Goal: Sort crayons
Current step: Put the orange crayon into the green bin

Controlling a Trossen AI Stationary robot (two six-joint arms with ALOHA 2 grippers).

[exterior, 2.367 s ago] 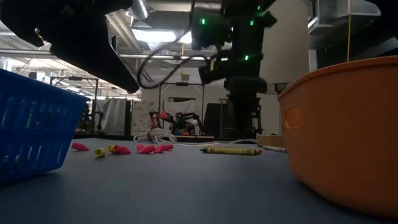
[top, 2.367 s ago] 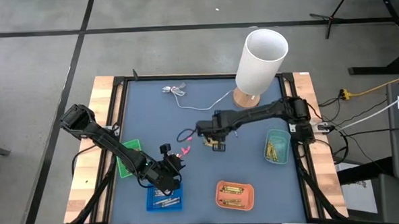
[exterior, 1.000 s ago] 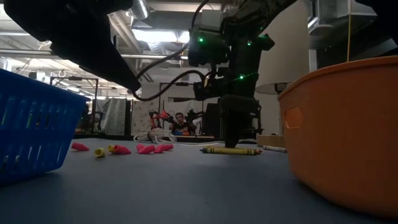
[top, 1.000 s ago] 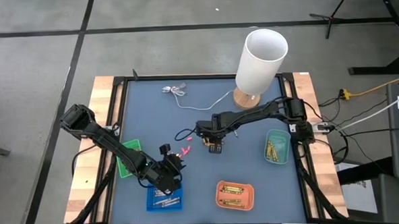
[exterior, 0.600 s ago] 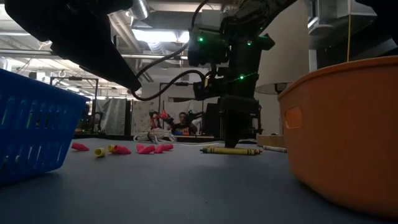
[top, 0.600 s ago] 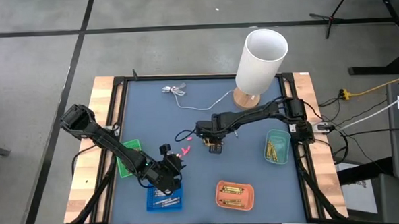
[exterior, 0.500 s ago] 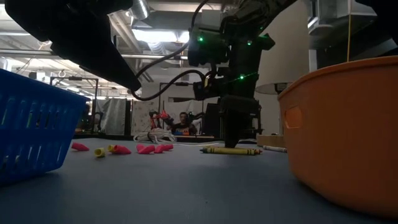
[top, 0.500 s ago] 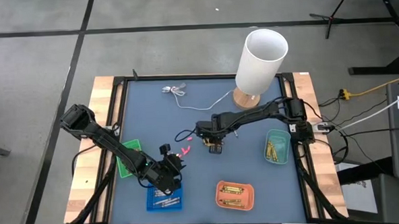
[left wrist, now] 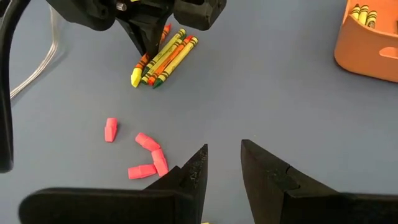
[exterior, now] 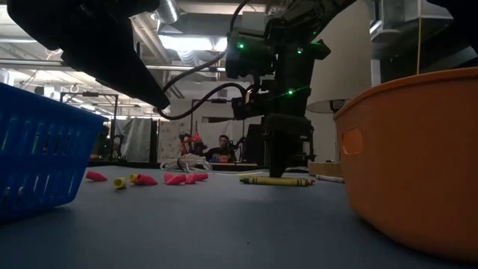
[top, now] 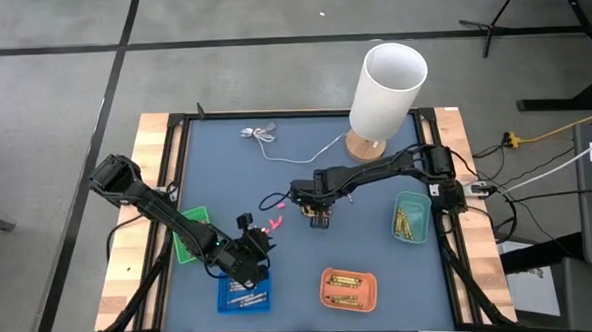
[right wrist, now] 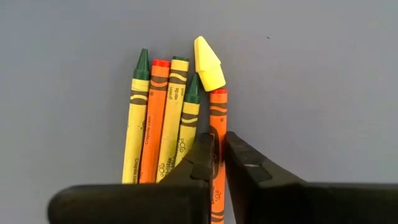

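Observation:
Several crayons (right wrist: 165,124), green-tipped and orange, lie side by side on the blue mat at mid-table; they also show in the left wrist view (left wrist: 166,57). A yellow cone-shaped cap (right wrist: 208,62) lies at the tip of the outermost orange crayon. My right gripper (top: 318,217) stands on this bunch, shut on that orange crayon (right wrist: 217,112). My left gripper (top: 250,250) hangs open and empty (left wrist: 222,152) over the mat beside the blue tray (top: 244,293). Pink stubs (left wrist: 146,158) lie just beyond its fingers. My right gripper pinches the outermost orange crayon at about the middle of its barrel (right wrist: 217,121) between its two fingers. The fingers come from above, pointing down, and lie across the crayon. The crayon lies flat on the mat beside the others.
An orange tray (top: 348,289) and a teal tray (top: 411,216) hold crayons. A green tray (top: 192,236) sits at the left. A white cylinder (top: 387,82) on a wooden base stands at the far right, and a thin white cable (top: 265,135) lies at the far edge.

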